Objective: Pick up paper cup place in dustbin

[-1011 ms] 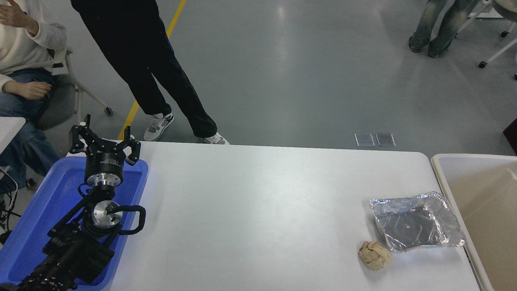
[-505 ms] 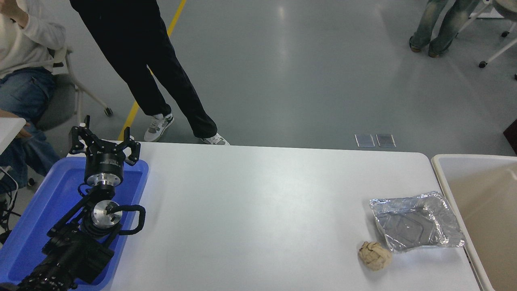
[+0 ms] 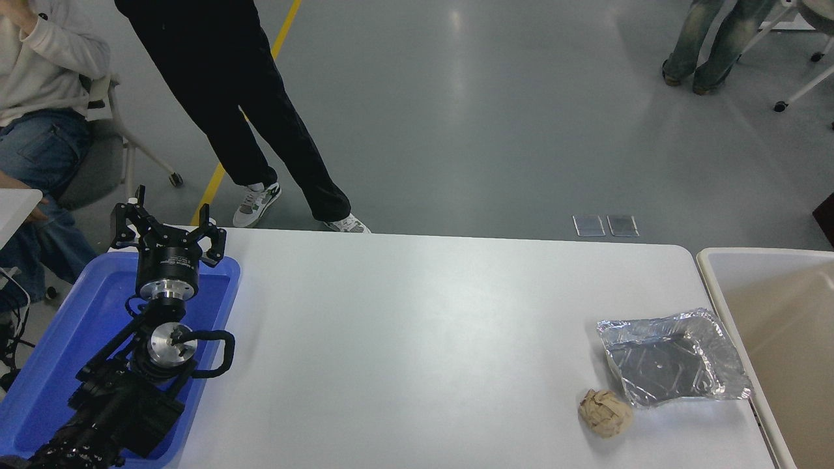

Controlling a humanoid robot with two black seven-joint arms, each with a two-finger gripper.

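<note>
The paper cup is out of view. The dustbin (image 3: pixel 710 262), a beige bin with a thick pale rim, stands off the table's right edge and only part of it shows. My left gripper (image 3: pixel 168 219) is parked at the lower left above the blue tray, open, with nothing between its fingers. The right arm and its gripper do not show in the head view.
A blue plastic tray (image 3: pixel 52 339) lies under the left arm. A crinkled silver foil tray (image 3: pixel 671 358) and a crumpled brown paper ball (image 3: pixel 605 412) sit near the table's right front. Beyond the far edge, two people stand, another sits at left.
The seated person at the left has moved an arm. The left arm, the foil tray and the paper ball have not moved.
</note>
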